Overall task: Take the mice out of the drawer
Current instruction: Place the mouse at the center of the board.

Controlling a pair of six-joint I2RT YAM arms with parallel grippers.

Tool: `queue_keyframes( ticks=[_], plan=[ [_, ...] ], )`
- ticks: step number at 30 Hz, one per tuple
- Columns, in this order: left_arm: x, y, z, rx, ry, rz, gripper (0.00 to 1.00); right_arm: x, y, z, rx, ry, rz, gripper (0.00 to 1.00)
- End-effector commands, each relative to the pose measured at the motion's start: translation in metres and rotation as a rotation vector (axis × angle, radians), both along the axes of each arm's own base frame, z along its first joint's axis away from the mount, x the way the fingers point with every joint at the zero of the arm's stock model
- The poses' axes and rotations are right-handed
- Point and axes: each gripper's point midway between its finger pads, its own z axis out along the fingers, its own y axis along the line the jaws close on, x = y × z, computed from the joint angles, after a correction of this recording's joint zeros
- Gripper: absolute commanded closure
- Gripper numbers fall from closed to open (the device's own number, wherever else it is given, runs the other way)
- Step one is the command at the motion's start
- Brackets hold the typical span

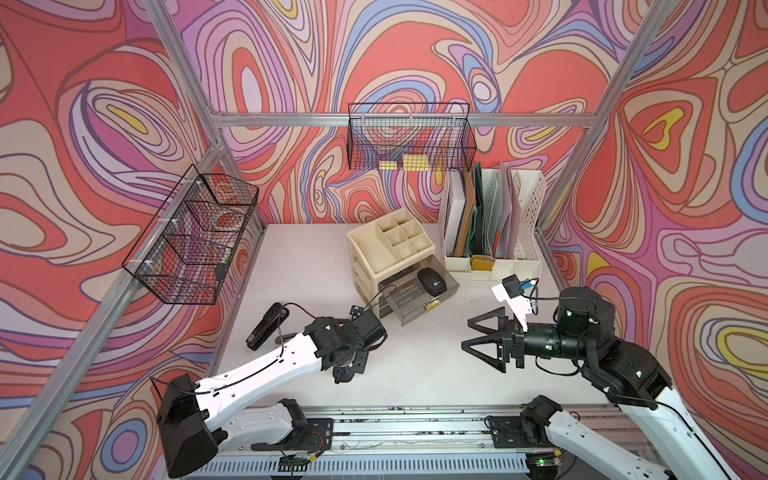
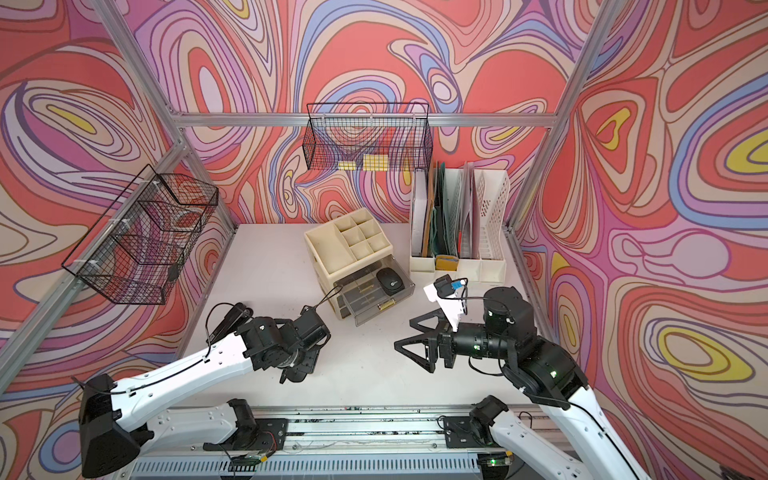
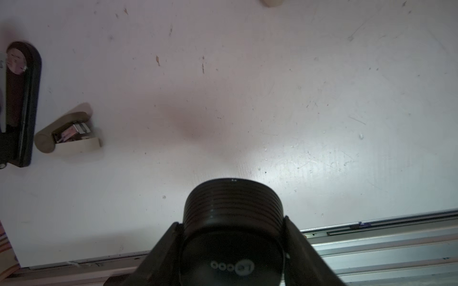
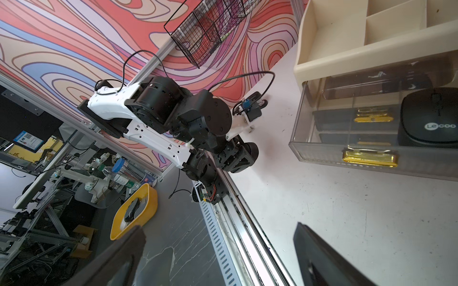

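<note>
Now, left fingers (image 3: 164, 247) clasping mouse (image 3: 233, 210), right fingers (image 4: 322, 260) apart

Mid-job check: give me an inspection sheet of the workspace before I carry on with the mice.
Surface: white table, scuffed, no spills seen.
Job's things: one mouse lies in the open top drawer; held mouse is out of the drawer, over the table.
Clutter: black stapler and small beige stapler on the table.
Grippers: left gripper jaws closed on the held mouse; right gripper jaws wide open, empty.
Cables: wrist-camera cable loops beside the organiser.
Surroundings: file rack, back-wall basket, side-wall basket, yellow bin beyond the table edge.
</note>
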Motion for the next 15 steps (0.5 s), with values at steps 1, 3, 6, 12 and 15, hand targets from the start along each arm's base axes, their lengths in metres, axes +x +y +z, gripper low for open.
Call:
queue_keyframes(
  ticks=[1,3,6,12,15],
  plan=[
    [0.003,-0.011,-0.009,-0.088,-0.023,0.058,0.58,-0.003,-0.001,-0.006,-0.007,0.001,0.006,0.02],
    [0.002,-0.007,-0.019,-0.073,-0.019,0.071,0.58,-0.003,-0.002,-0.009,-0.012,0.010,0.004,0.02],
    [0.002,-0.007,-0.033,-0.056,-0.008,0.080,0.58,-0.003,-0.002,-0.014,-0.017,0.022,-0.002,0.02],
    [0.005,-0.016,-0.051,-0.048,0.013,0.056,0.59,-0.003,-0.003,-0.019,-0.018,0.033,-0.010,0.02],
    [0.004,-0.015,-0.061,-0.017,0.038,0.050,0.59,-0.002,-0.005,-0.019,-0.021,0.028,-0.024,0.02]
  ],
)
